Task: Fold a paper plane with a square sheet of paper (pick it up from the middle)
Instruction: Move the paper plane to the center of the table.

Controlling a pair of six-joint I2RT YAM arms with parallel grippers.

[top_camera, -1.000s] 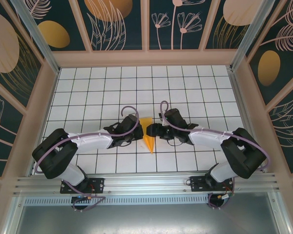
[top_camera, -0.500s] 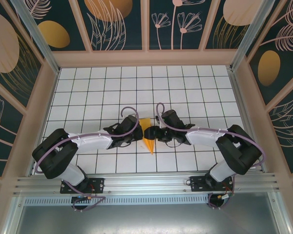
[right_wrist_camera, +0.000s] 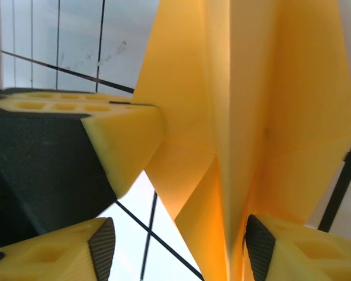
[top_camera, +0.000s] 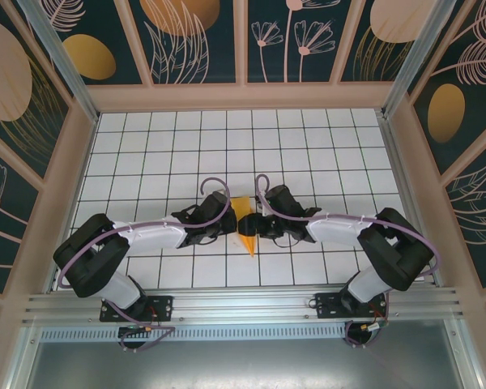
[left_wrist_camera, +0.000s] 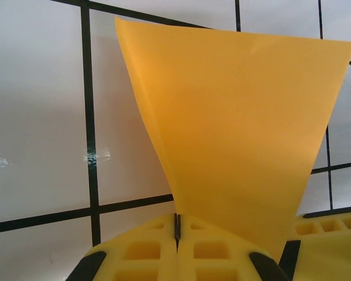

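The left gripper (left_wrist_camera: 176,234) is pinching the paper plane (left_wrist_camera: 234,117) tight (steadying it, I'd guess) while the right gripper (right_wrist_camera: 180,246) is straddling its centre fold, jaws apart.

plane (top_camera: 243,214) between left end effector (left_wrist_camera: 176,234), right end effector (right_wrist_camera: 178,246)

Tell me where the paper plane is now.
The paper plane sits mid-table in the top view, between both end effectors: clamped in the left end effector, with the right end effector open around it.
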